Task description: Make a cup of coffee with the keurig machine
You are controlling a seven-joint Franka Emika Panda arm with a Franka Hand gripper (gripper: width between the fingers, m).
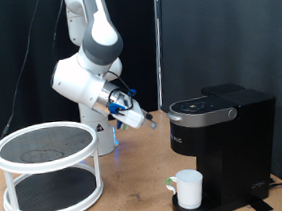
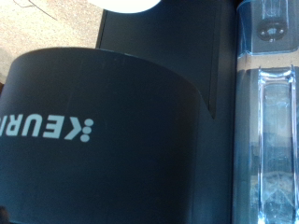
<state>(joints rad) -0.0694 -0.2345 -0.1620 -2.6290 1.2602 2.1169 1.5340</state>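
Sitting on the boxy matte-black keurig machine [image 1: 221,138]'s base, the cylindrical white cup [image 1: 189,188]; jaws' state unclear.

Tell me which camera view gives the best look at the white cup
The exterior view. There the cup shows whole, standing on the drip base of the keurig machine, under its brew head. The wrist view is filled by the machine's black front with its logo; only a white curved sliver at the picture's edge may be the cup.
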